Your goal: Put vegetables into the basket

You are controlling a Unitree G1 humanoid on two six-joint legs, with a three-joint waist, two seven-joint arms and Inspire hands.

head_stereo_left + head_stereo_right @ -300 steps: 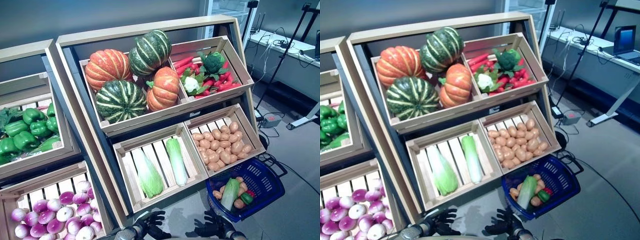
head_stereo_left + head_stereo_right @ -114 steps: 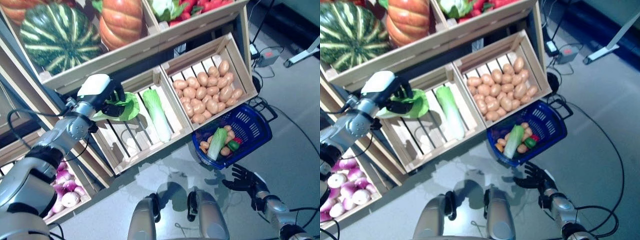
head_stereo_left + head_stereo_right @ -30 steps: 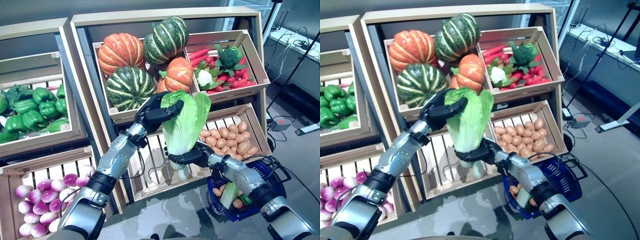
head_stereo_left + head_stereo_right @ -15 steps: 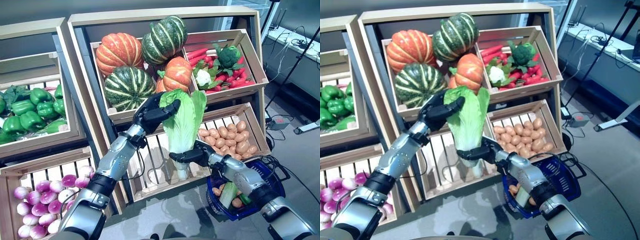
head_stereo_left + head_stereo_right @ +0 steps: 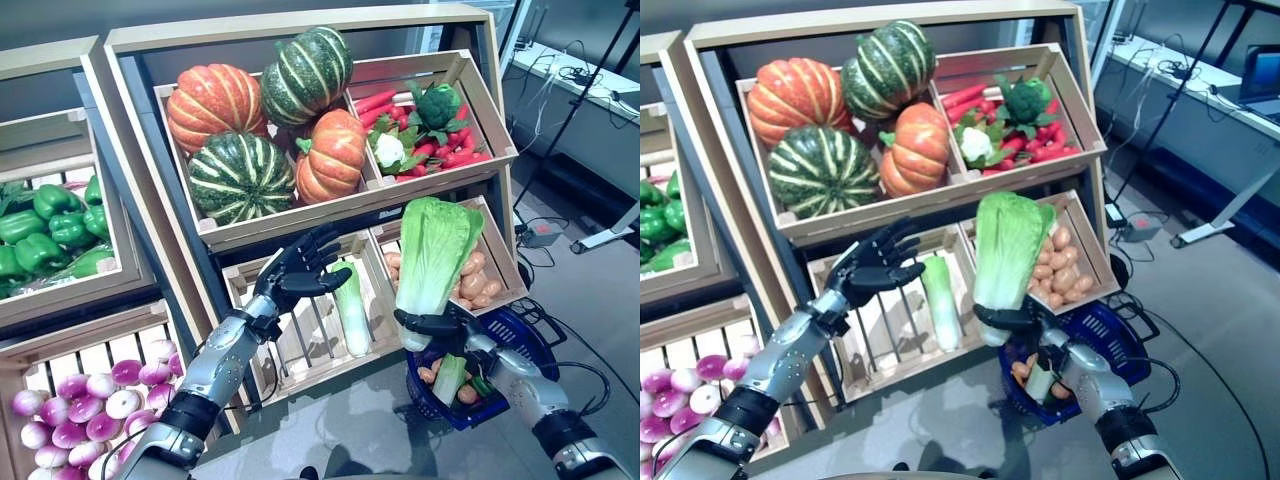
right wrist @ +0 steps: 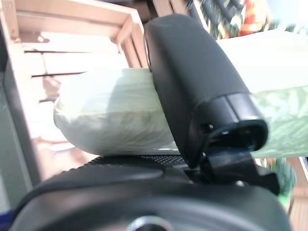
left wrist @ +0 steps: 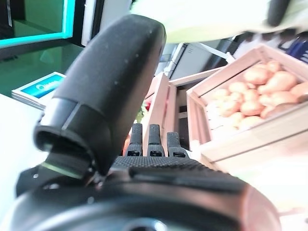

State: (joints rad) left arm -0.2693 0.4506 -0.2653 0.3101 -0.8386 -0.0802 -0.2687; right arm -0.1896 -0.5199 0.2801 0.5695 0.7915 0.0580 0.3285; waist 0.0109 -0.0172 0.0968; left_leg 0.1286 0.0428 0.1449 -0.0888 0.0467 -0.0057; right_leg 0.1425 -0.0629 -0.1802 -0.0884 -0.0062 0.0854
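Cabbage is standing upright in the right hand, fingers curling round its pale base just above the blue basket, ready for lowering in. Left hand is hovering open-fingered, holding nothing, near the crate.

Mock shop, produce crates, lab desks

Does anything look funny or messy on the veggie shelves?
Nothing is spilled or broken. The one odd sight is a big cabbage standing upright in the air, gripped at its base by the right hand above the blue basket. The left hand hangs open, empty.
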